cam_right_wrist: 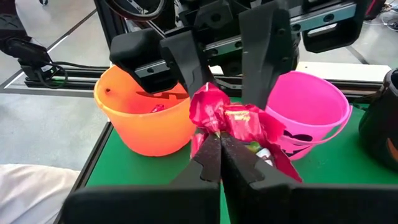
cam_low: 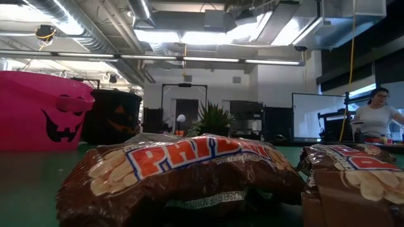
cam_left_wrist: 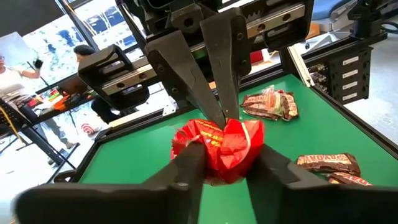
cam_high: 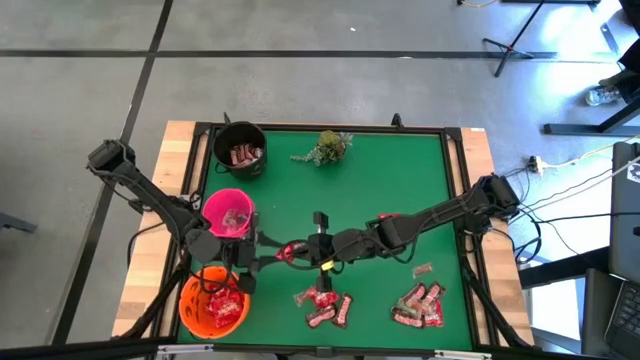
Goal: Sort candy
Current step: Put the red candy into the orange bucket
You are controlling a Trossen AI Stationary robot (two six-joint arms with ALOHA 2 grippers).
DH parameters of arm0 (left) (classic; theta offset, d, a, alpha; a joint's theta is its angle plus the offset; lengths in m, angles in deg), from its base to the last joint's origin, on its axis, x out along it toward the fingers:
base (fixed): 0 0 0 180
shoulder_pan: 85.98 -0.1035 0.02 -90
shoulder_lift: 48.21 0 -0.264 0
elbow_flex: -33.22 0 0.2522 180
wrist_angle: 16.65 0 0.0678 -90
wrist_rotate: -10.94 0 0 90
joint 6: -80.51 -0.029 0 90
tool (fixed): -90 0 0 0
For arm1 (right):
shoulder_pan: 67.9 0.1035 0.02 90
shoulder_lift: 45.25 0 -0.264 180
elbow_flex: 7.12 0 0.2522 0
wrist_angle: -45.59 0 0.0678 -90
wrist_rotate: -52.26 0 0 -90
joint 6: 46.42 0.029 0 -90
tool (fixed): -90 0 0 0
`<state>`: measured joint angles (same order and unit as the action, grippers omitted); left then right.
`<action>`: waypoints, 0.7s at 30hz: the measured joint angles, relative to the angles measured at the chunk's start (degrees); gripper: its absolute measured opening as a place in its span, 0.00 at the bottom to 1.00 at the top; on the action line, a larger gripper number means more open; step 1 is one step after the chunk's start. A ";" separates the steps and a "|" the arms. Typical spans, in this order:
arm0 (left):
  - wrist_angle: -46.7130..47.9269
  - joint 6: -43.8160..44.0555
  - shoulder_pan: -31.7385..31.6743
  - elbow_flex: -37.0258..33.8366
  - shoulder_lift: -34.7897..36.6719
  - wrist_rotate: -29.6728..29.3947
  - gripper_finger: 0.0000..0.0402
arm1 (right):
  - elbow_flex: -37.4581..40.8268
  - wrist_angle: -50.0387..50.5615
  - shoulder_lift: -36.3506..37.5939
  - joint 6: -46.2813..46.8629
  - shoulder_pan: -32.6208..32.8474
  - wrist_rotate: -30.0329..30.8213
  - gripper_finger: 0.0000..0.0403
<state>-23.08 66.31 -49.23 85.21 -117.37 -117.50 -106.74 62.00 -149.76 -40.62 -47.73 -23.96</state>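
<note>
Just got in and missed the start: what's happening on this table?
A handover of one red candy packet is under way above the green table. The right hand is shut on it, and the left hand has its fingers on either side of it. This is near the pink bucket and orange bucket. More candy lies unsorted along the table's near edge.

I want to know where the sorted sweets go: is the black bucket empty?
No, the high view shows a few brown wrapped candies lying inside the black bucket.
</note>
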 joint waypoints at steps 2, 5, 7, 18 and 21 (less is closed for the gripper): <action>0.16 0.01 0.00 0.01 -0.01 0.01 0.15 | 0.00 0.00 0.00 -0.04 0.00 0.00 0.01; 0.52 0.03 0.00 0.01 -0.01 -0.02 0.07 | 0.00 0.12 0.00 -0.07 0.01 0.08 0.05; 1.22 0.07 0.07 -0.01 0.09 0.00 0.04 | 0.00 0.13 0.04 -0.07 0.07 0.13 0.11; 12.01 5.64 7.04 -0.01 8.27 -0.44 0.04 | 0.00 2.12 0.24 -0.13 0.00 1.13 0.48; 15.70 9.69 12.16 -0.01 11.74 -0.43 0.04 | 0.00 3.05 0.24 -0.13 0.00 1.20 0.52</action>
<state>-7.38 76.00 -37.07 85.20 -105.63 -117.93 -106.74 65.05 -149.52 -40.75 -47.73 -22.76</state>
